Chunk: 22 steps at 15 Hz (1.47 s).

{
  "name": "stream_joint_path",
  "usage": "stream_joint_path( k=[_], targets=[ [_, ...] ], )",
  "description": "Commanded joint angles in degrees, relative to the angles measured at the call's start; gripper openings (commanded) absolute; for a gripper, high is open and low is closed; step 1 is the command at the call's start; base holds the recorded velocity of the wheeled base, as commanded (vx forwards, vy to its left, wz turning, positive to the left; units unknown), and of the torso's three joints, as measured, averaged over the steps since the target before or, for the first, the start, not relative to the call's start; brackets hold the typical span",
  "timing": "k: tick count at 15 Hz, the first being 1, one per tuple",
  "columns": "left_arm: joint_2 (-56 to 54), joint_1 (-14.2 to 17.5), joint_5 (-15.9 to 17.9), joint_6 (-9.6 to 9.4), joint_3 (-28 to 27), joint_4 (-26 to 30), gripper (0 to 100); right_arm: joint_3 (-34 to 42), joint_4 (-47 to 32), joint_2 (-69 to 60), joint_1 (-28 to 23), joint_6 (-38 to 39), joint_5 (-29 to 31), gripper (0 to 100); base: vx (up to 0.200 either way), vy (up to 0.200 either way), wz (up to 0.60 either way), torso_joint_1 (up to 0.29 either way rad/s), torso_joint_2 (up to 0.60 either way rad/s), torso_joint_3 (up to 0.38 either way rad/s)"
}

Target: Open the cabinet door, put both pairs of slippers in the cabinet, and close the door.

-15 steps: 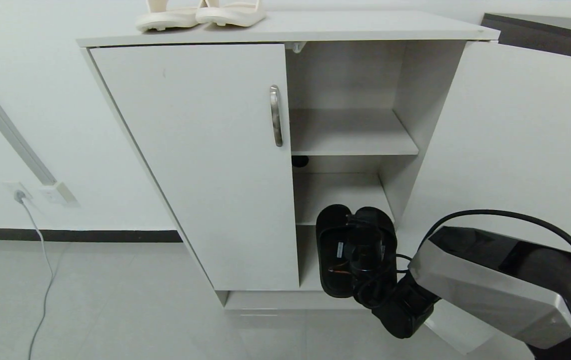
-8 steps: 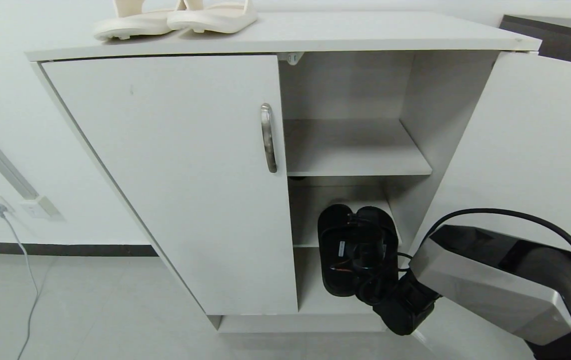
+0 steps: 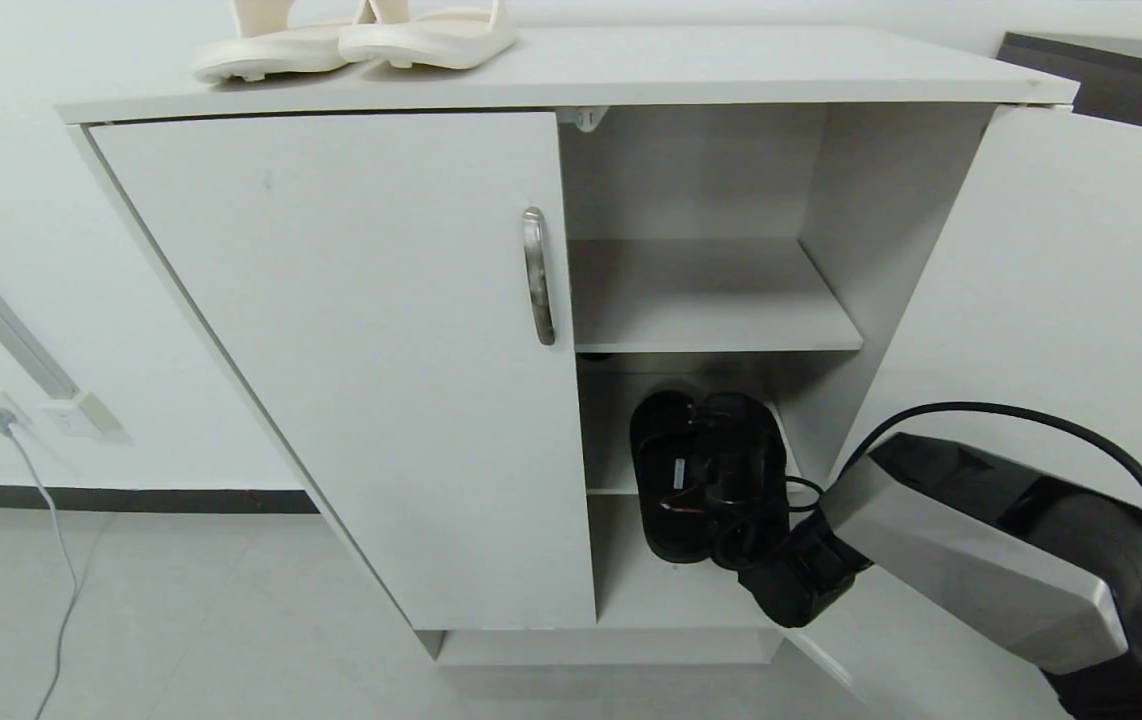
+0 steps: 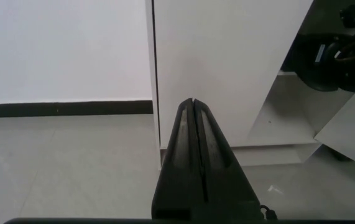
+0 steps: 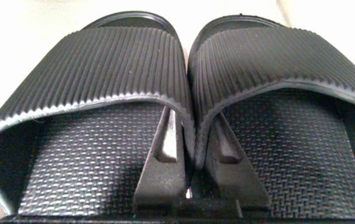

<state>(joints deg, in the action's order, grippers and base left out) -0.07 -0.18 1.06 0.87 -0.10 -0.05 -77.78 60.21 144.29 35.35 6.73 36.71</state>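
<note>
Two black slippers (image 3: 706,470) are hanging side by side in the right end effector (image 3: 731,515), whose fingers (image 5: 165,149) are pinching the adjoining strap edges where the pair meets. The pair is sitting at the mouth of the cabinet (image 3: 731,65), in its open right half, level with the front edge of the middle shelf (image 3: 616,450) and just beside the edge of the left door (image 3: 351,350), which is shut; the right door (image 3: 1061,300) is standing wide open. Low in front of the left door, the left end effector (image 4: 193,124) is hanging pressed shut and holding nothing. Up on the cabinet top, the white slippers (image 3: 356,40) are waiting, not yet put away. Trouble is likely coming from that narrow grip: with only the inner strap edges pinched, either slipper could be twisting free if its toe is catching the shelf edge or the left door's edge on the way in. Letting go too near the front could also be leaving the heels overhanging, blocking the right door from shutting.
</note>
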Motion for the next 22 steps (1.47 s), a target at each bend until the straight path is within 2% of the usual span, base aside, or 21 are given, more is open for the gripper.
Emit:
stream_joint_path(
  k=[1, 6, 10, 22],
  targets=[
    [0.07, 0.01, -0.01, 0.01, 0.01, -0.04, 0, -6.95, -3.70, 3.46, -1.16, -0.05, -0.93, 0, 0.000, 0.000, 0.00, 0.000, 0.00, 0.000],
    [0.07, 0.01, -0.09, 0.01, 0.01, -0.04, 0, -22.77, -16.09, 7.41, -3.18, -0.05, -2.60, 0, 0.000, 0.000, 0.00, 0.000, 0.00, 0.000],
    [0.07, 0.01, -0.18, 0.01, 0.01, -0.04, 0, -32.79, -19.78, 11.28, -3.98, -0.14, -2.69, 0, 0.000, 0.000, 0.00, 0.000, 0.00, 0.000],
    [0.07, 0.01, -0.18, 0.01, 0.01, -0.04, 0, -36.39, -21.19, 12.68, -6.79, -0.31, -5.86, 0, 0.000, 0.000, 0.00, 0.000, 0.00, 0.000]
  ],
)
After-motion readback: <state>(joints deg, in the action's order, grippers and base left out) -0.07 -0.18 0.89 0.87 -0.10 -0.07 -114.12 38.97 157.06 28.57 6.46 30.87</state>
